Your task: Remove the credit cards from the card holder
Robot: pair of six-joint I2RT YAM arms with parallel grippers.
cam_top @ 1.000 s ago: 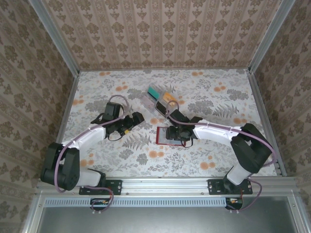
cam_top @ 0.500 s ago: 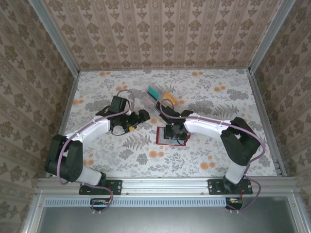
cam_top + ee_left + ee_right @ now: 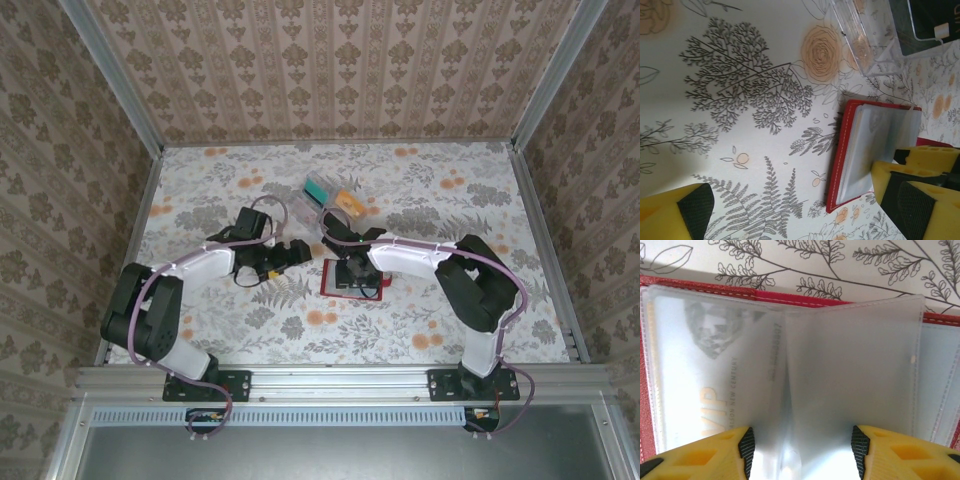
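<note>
The red card holder (image 3: 333, 286) lies open on the flowered table, its clear sleeve pages (image 3: 875, 145) fanned up. A pale credit card (image 3: 705, 370) printed "VIP" sits inside the left sleeve. My right gripper (image 3: 356, 272) is directly over the holder. Its jaws stand partly apart at the lower edge of the sleeves (image 3: 800, 450), one finger on each side of the fold. My left gripper (image 3: 292, 252) hovers just left of the holder, wide open (image 3: 795, 200). One of its fingers (image 3: 912, 200) is by the holder's near corner.
A clear plastic rack (image 3: 331, 204) holding teal and orange cards stands just behind the holder, also visible as the rack (image 3: 865, 35) in the left wrist view. Patterned walls enclose the table on three sides.
My left arm has swung right, bringing its open gripper close to the holder. My right arm has folded inward while its gripper stayed over the holder.
</note>
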